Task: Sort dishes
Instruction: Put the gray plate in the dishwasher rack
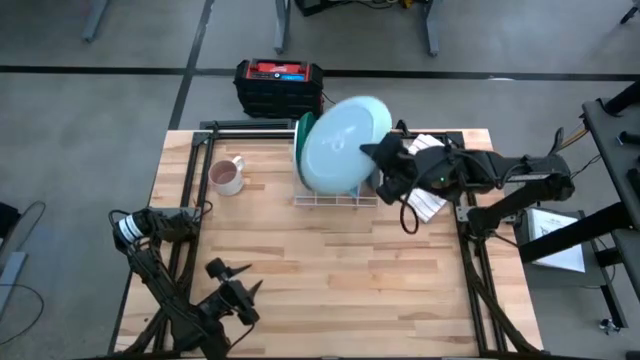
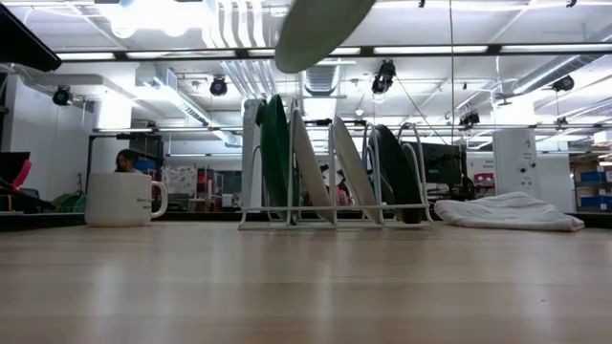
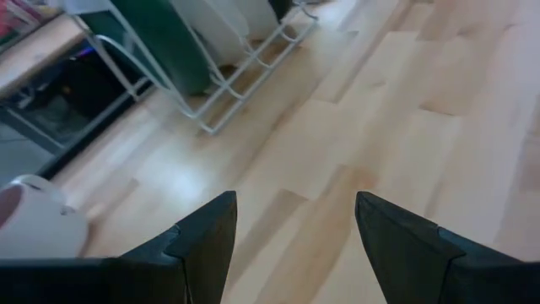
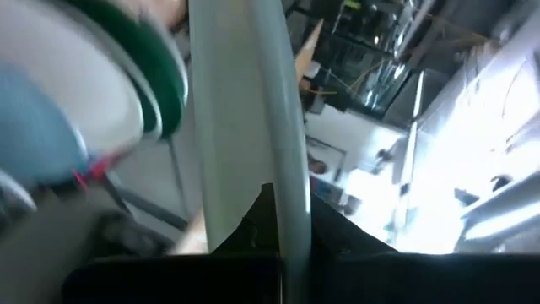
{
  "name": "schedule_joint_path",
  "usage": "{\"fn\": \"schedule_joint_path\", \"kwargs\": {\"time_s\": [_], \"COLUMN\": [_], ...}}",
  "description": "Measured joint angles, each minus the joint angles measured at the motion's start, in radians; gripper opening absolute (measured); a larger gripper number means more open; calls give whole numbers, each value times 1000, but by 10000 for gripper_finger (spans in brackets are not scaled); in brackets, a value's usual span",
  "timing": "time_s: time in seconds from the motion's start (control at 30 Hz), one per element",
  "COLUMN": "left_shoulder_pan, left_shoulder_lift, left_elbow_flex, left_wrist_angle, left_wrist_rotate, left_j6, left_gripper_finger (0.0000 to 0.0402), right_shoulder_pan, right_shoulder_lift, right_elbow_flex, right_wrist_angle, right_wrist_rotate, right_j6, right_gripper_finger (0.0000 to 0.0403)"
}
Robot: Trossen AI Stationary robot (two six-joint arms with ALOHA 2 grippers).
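A pale teal plate (image 1: 343, 145) hangs in the air above the white wire rack (image 1: 335, 198) at the table's far middle; only its lower edge (image 2: 320, 29) shows in the low view. My right gripper (image 1: 372, 155) is shut on it. Several dishes (image 2: 325, 172), one of them dark green (image 3: 160, 42), stand on edge in the rack's slots. My left gripper (image 1: 232, 270) waits open near the table's near left corner, nothing between its fingers (image 3: 207, 241). My right gripper pinches the plate's rim (image 4: 278, 181) between its two fingers, one on each face, at the side toward the table's right. The fingers (image 4: 333, 232) come roughly level from the right. The plate is lifted clear above the rack, tilted.
A white mug (image 1: 227, 176) stands left of the rack. A white cloth (image 2: 507, 212) lies right of the rack, under my right arm. A black and red box (image 1: 278, 85) sits beyond the far edge. Bare wood (image 1: 330, 270) spans the near half of the table.
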Motion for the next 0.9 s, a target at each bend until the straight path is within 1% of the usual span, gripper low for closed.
{"fn": "schedule_joint_path", "kwargs": {"time_s": [0.13, 0.2, 0.27, 0.47, 0.6, 0.9], "left_shoulder_pan": [3, 3, 5, 28, 49, 79], "left_shoulder_lift": [0, 0, 0, -5, -12, -15], "left_elbow_flex": [0, 0, 0, 0, -1, -1], "left_wrist_angle": [-84, -120, -144, -143, -143, -143], "left_wrist_rotate": [0, -1, -1, -5, -7, -7], "left_j6": [-63, -92, -111, -98, -93, -92], "left_gripper_finger": [233, 233, 233, 233, 233, 233], "right_shoulder_pan": [-31, -48, -65, -127, -178, -257], "right_shoulder_lift": [0, 11, 19, 49, 83, 149], "right_elbow_flex": [0, 0, 0, -1, -1, -1], "right_wrist_angle": [0, 24, 77, 219, 228, 269], "right_wrist_rotate": [-10, -8, -8, -10, -17, -47], "right_j6": [-302, -379, -403, -484, -508, -490], "right_gripper_finger": [1, 1, 1, 0, 0, 0]}}
